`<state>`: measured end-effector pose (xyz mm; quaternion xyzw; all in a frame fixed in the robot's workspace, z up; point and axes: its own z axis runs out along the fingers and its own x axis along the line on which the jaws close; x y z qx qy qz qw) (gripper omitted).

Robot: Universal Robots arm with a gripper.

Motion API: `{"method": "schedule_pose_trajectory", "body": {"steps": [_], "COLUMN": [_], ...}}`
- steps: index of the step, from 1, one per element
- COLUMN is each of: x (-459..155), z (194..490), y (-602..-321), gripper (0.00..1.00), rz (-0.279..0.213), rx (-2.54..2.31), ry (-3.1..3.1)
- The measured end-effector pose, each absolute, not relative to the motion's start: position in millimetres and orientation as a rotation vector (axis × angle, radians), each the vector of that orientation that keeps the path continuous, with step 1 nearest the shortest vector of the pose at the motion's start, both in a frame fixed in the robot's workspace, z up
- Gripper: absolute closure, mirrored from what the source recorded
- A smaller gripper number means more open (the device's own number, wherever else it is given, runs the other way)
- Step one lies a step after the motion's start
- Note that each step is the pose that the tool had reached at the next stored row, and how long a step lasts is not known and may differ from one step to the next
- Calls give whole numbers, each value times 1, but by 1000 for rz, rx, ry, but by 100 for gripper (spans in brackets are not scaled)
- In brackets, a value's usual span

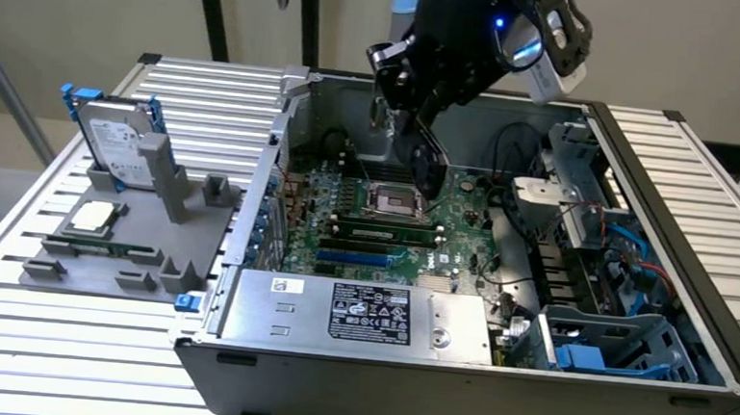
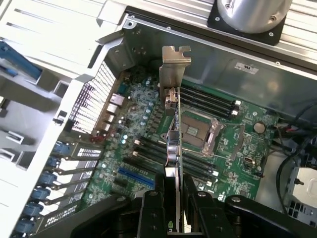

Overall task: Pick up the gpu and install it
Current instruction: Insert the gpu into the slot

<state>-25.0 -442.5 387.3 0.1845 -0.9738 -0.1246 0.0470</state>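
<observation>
Computer case [image 1: 373, 386] open | gpu [image 2: 174, 129] edge-on, clamped between fingers [image 2: 157, 208] | held clear above motherboard [image 2: 141, 106]

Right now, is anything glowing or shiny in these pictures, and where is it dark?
Exterior view: a small blue light glows on the arm, and the ribbed table looks bright while the computer case is shadowy inside. Wrist view: the metal end of the card held in the tool catches the light; the tool itself looks black.

Open room between the gpu [image 2: 173, 74] and motherboard [image 2: 141, 101], drive cage [image 1: 587, 173] well aside.
</observation>
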Motion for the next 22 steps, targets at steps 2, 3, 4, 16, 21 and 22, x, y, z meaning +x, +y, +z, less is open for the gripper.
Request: {"method": "schedule_pose_trajectory", "body": {"steps": [2,3,4,16,21,22], "x": [-25,-25,-25,-25,-25,-25], "z": [387,387,386,383,381,381], "y": [-443,-443,-443,-443,-443,-443], "gripper": [74,74,74,74,74,74], "rz": [-377,-375,-374,-352,-341,-339], "rx": [616,644,670,977,1101,1126], "ry": [-2956,-2948,-2940,-2828,-2772,-2760]}}
